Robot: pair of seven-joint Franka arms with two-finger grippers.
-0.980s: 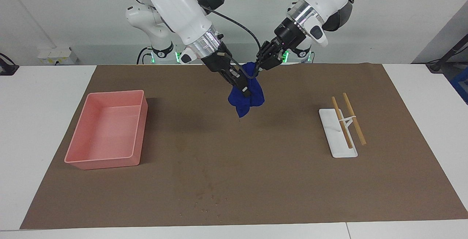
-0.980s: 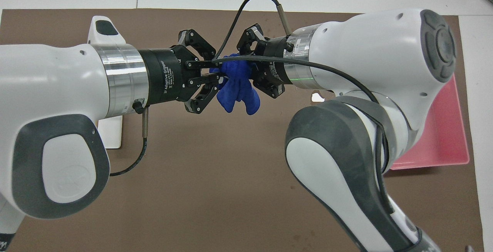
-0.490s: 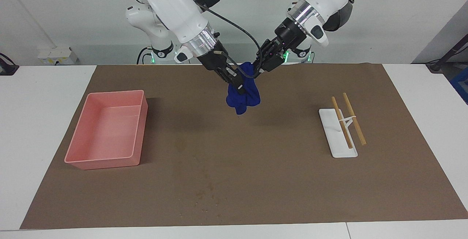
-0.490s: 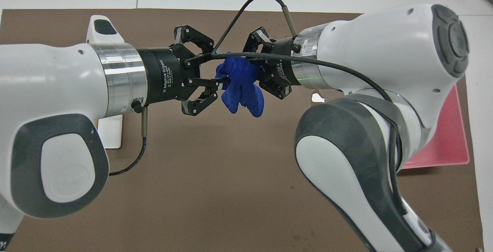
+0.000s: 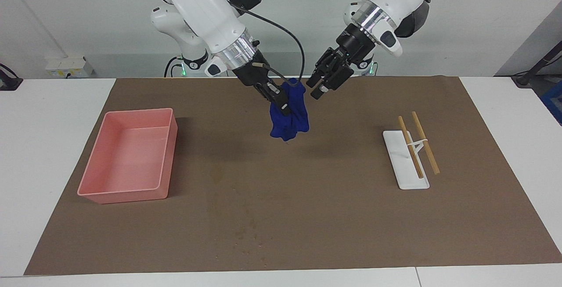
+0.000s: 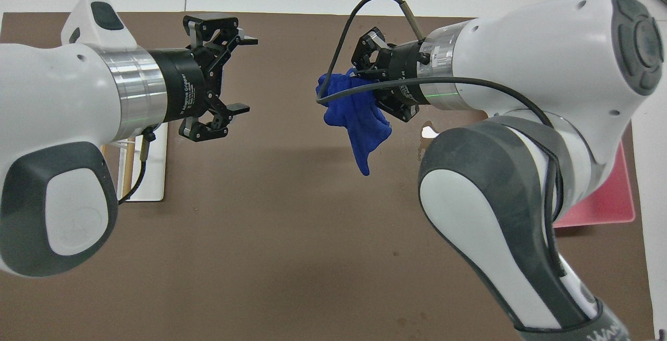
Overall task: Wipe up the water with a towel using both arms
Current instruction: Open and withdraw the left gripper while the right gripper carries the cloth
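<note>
I am holding the towel (image 5: 290, 113) up over the brown mat (image 5: 307, 217), around the middle of the bench.

My right gripper (image 5: 283, 102) is clamping the blue cloth, which is hanging bunched in the air; my left gripper (image 5: 317, 88) is hovering just beside it, fingers spread apart and gripping nothing. Under us the mat is covering most of the white bench (image 5: 39, 146), with a pink tray (image 5: 105, 192) sitting toward the right arm's end and a white rack (image 5: 404, 177) with two wooden sticks toward the left arm's end. A pale wall (image 5: 474, 23) is rising past the robots' edge.
</note>
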